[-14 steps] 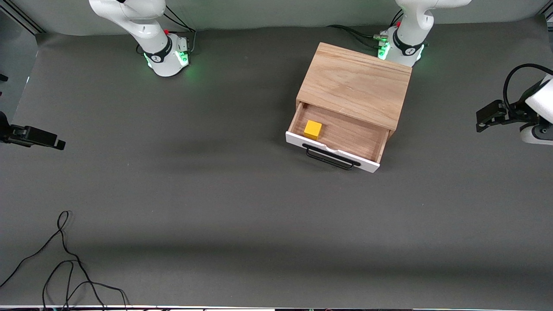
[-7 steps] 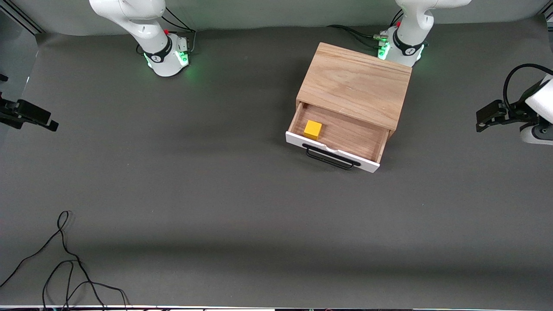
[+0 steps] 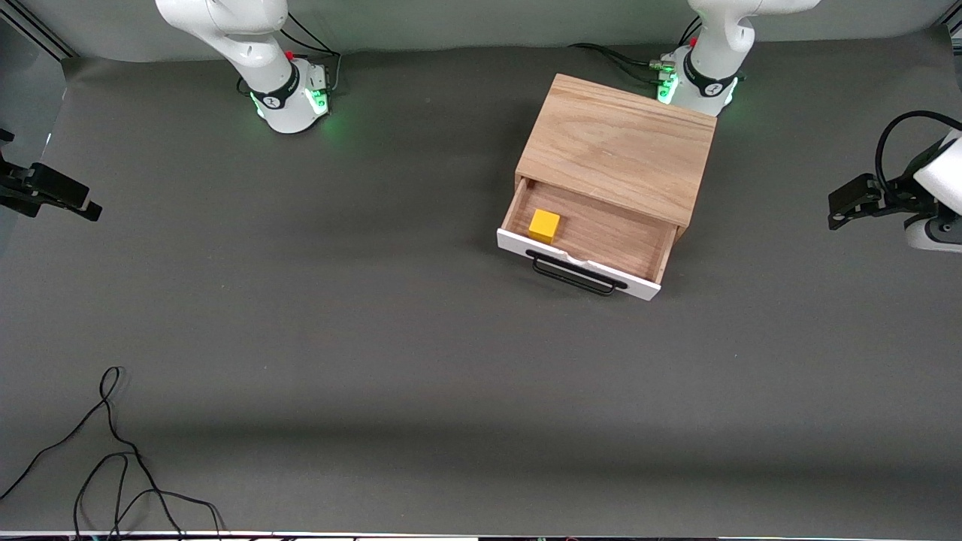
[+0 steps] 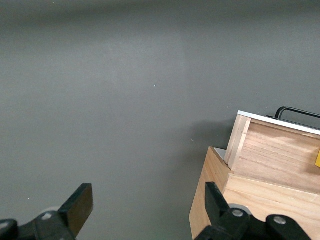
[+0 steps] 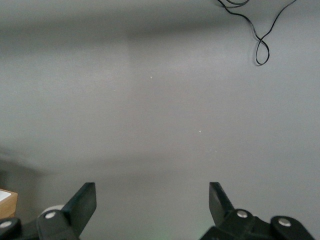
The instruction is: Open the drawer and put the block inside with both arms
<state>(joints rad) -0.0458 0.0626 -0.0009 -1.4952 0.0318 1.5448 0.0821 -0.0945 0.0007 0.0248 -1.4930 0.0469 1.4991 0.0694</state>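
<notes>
The drawer (image 3: 601,242) stands pulled out of the oak box (image 3: 620,143), its white front and black handle (image 3: 575,275) facing the front camera. The yellow block (image 3: 544,225) rests inside the drawer, in the corner toward the right arm's end. My left gripper (image 3: 836,214) hangs open and empty over the left arm's end of the table. The left wrist view shows this left gripper (image 4: 148,202) beside the box (image 4: 212,190) and the drawer (image 4: 280,160). My right gripper (image 3: 90,210) is open and empty over the right arm's end; the right gripper (image 5: 152,202) has bare mat beneath it.
A loose black cable (image 3: 113,451) lies on the grey mat near the front camera at the right arm's end, and the cable (image 5: 260,42) also shows in the right wrist view. Both green-lit arm bases (image 3: 289,98) stand along the table's edge farthest from the camera.
My right gripper has drawn back toward the robots' side of the table at its own end. The left arm, drawer and block have not moved.
</notes>
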